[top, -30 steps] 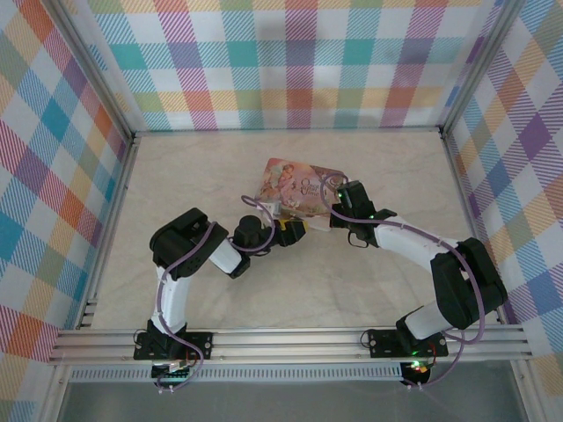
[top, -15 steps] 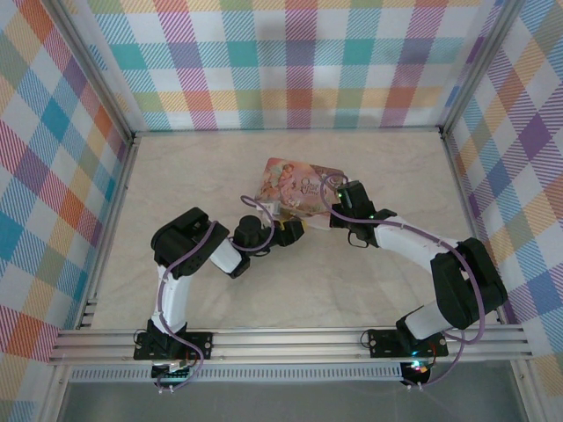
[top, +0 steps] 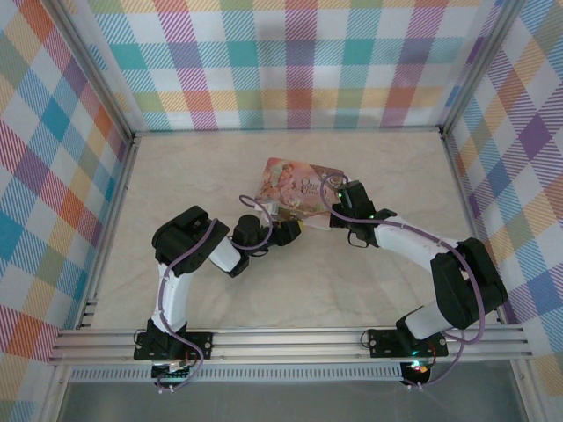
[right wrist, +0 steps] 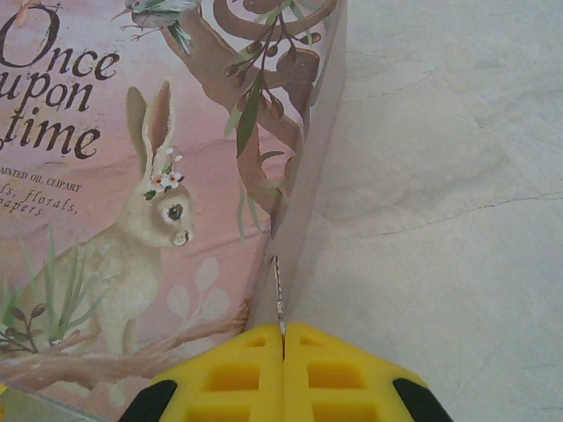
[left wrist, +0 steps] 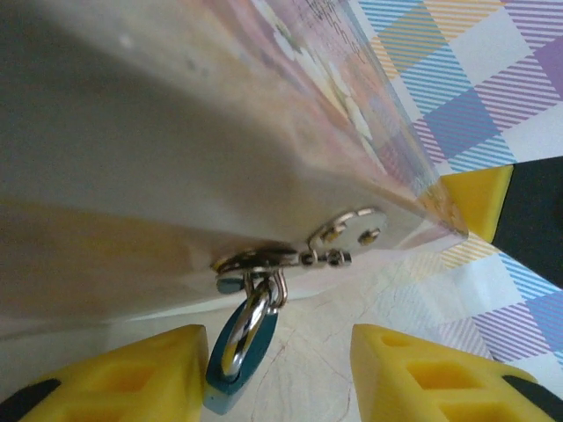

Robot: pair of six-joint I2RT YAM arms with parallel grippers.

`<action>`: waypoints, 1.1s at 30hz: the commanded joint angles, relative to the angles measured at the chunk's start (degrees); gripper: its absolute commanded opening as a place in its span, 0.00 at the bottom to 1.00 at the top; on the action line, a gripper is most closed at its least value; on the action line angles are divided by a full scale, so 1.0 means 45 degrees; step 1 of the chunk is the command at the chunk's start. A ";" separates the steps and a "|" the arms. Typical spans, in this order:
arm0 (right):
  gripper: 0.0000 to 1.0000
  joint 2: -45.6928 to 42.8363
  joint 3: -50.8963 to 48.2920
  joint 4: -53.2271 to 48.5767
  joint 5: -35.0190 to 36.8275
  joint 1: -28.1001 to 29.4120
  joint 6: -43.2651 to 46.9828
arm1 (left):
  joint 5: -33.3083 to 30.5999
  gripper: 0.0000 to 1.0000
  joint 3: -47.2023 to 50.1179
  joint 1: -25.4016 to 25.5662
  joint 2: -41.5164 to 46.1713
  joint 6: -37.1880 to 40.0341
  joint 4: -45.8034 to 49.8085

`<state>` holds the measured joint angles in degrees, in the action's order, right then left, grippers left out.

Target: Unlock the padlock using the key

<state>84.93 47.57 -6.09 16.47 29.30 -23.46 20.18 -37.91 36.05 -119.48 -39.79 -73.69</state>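
Looking through the left wrist camera, I've got the padlock (left wrist: 237, 362) hanging from the hasp (left wrist: 345, 236) on the side wall of the pink tin (left wrist: 158, 149). Its silvery shackle (left wrist: 251, 318) is uppermost and threaded through the hasp ring. Its bluish body drops toward the table (left wrist: 325, 369), so the long axis runs roughly top to bottom in this view with a slight lean. The lower end is just inside the frame, and I can't tell whether it touches the table. My left end effector (left wrist: 286, 356) is open, with one yellow finger (left wrist: 132, 382) on either side of the lock. The lock sits just beside the left-hand finger and well clear of the other. Over on the right wrist camera, my right end effector (right wrist: 283, 338) is closed, both yellow pads pressed together on the key (right wrist: 280, 294). I see the key edge-on as a thin pale sliver. Its long axis points straight out from the fingertips, and its free end is up against the corner edge of the tin, beside the rabbit picture on the lid. From the overhead camera, both end effectors meet at the near side of the tin, the left from the left and the right from the right.
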 commanded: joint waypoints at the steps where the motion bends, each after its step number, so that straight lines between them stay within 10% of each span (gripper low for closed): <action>1: 0.00 -0.0259 0.0015 0.0081 -0.0047 0.0130 -0.0001 | 0.0203 0.48 -0.0284 -0.0082 -0.0256 -0.0120 0.0076; 9: 0.00 -0.0182 0.0057 0.0131 -0.0087 0.0130 0.0038 | 0.0136 0.59 -0.0549 -0.0082 -0.0265 -0.0200 0.0128; 33: 0.00 -0.0220 -0.0130 0.0220 -0.0047 0.0130 0.0019 | 0.0767 0.25 -0.0342 -0.0560 0.0007 -0.0121 0.1325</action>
<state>84.93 47.57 -6.07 16.43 29.34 -23.46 22.09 -39.22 34.22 -119.63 -40.69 -70.54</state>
